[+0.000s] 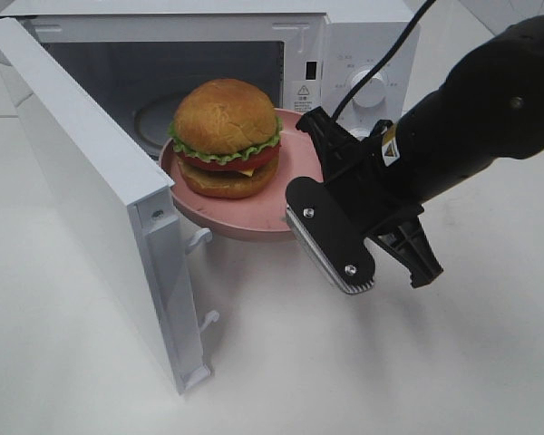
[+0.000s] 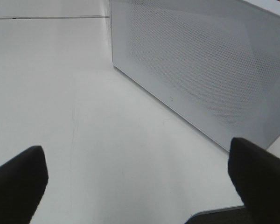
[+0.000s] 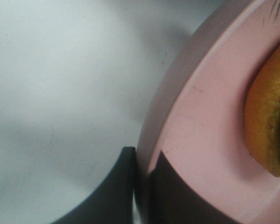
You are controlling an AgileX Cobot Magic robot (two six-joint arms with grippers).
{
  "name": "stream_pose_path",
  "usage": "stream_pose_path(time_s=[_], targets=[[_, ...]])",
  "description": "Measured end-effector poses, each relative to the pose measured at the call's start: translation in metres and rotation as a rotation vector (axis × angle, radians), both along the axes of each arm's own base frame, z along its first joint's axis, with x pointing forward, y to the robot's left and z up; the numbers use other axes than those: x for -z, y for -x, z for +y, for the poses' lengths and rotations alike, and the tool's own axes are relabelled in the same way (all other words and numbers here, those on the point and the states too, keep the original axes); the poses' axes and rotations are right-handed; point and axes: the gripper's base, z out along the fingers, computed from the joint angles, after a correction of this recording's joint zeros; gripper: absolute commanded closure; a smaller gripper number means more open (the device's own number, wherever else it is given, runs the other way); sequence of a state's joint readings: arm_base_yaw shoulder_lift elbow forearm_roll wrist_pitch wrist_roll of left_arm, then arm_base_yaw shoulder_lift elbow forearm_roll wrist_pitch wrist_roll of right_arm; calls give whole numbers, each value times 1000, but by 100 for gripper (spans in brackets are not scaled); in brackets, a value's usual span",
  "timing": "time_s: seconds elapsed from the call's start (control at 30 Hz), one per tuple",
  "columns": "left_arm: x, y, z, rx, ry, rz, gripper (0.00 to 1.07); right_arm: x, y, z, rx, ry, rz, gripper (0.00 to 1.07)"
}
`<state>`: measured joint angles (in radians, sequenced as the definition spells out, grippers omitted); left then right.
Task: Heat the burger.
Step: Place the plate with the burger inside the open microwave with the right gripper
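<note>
The burger point(image 1: 225, 136), with a golden bun, green lettuce, tomato and cheese, sits on a round pink plate point(image 1: 295, 172). My right gripper point(image 1: 306, 178) is shut on the plate's right rim and holds it above the table, at the mouth of the open microwave point(image 1: 363, 54). In the right wrist view the gripper point(image 3: 142, 186) pinches the plate's rim point(image 3: 200, 130), with the bun's edge point(image 3: 268, 126) beside it. My left gripper point(image 2: 137, 182) is open and empty, low over the table, and does not show in the high view.
The microwave's door point(image 1: 82, 172) is swung wide open to the left; the left wrist view faces its outer side point(image 2: 200, 70). A glass turntable point(image 1: 150, 118) lies inside the cavity. A black cable point(image 1: 381, 54) runs over the control panel. White table all around.
</note>
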<state>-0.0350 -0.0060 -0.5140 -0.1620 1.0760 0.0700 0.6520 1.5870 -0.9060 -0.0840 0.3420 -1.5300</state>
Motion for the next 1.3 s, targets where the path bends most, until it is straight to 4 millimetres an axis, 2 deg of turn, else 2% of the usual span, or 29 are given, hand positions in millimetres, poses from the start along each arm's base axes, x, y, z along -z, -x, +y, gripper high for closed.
stream_pose_path(time_s=[0.1, 0.5, 0.7, 0.9, 1.3], targets=[[0, 0, 0, 0, 0, 0, 9, 0, -3, 3, 0, -2, -2, 107], [0, 0, 0, 0, 0, 0, 9, 1, -37, 31, -1, 4, 8, 107], [0, 0, 0, 0, 0, 0, 9, 2, -45, 38, -1, 15, 21, 107], [0, 0, 0, 0, 0, 0, 9, 0, -63, 52, 4, 16, 27, 107], [0, 0, 0, 0, 0, 0, 9, 10, -89, 72, 45, 1, 46, 107]])
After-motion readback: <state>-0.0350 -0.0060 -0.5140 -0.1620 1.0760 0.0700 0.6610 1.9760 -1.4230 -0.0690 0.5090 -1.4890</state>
